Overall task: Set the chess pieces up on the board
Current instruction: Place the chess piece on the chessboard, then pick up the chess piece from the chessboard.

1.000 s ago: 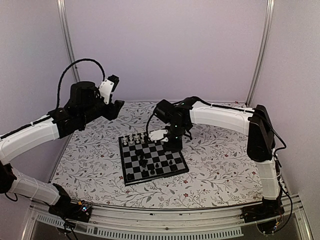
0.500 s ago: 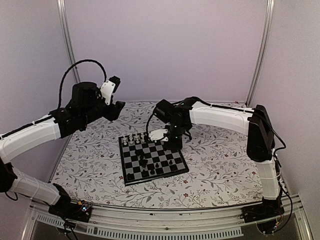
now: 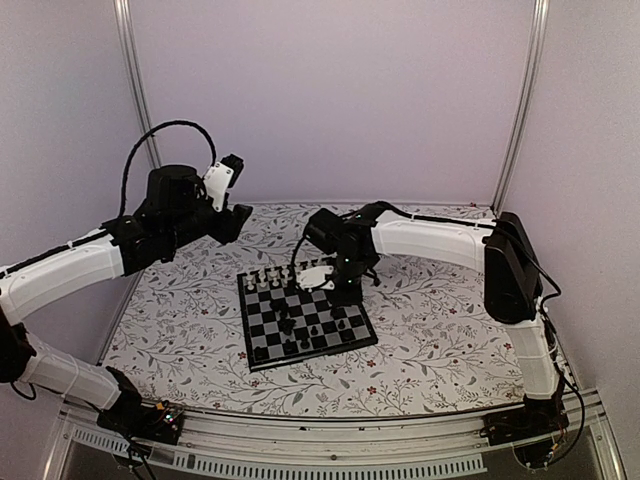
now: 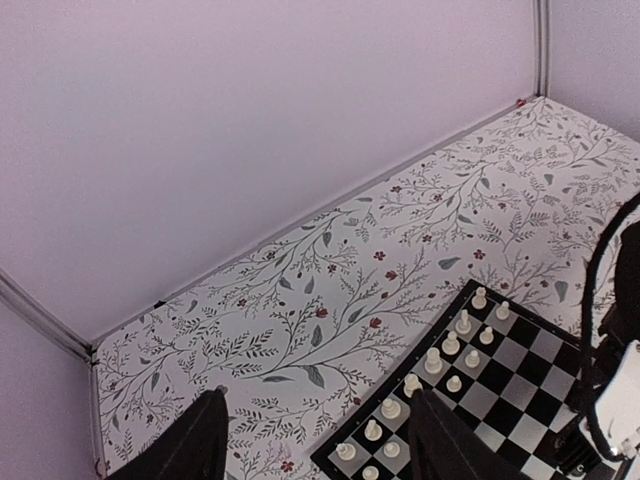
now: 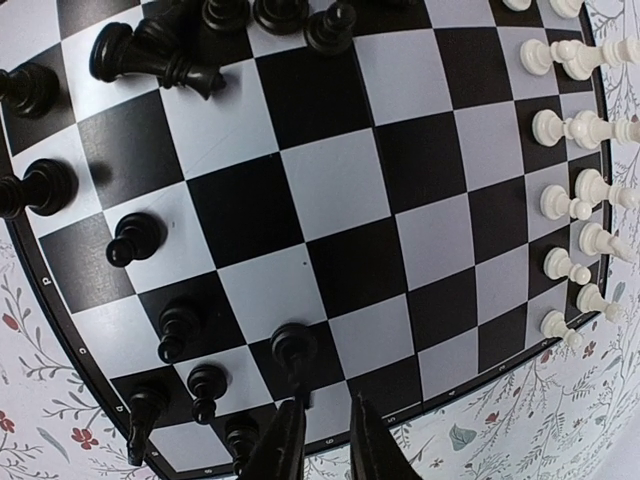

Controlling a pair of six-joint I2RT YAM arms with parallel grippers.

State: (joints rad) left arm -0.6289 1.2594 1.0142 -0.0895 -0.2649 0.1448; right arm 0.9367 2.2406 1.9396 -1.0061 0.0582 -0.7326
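1. Now, your right gripper (image 5: 318, 440) hangs low over the right edge of the board (image 3: 262, 356), its fingers nearly pressed together with a thin slit between them, pinching nothing; a black pawn (image 5: 290, 352) stands just beyond the tips.
2. You can see the white pieces (image 5: 580, 215) lined up in two rows along the board's far edge, and the black pieces (image 5: 150, 52) scattered, some toppled.
3. Your left gripper (image 4: 315, 440) is raised above the floral tabletop (image 3: 430, 330), fingers spread wide, holding nothing.

Board (image 5: 330, 190) black-and-grey checkered; chess pieces (image 5: 575, 205) white and black; tabletop (image 4: 330, 270) white, grey-leaf floral, red buds.
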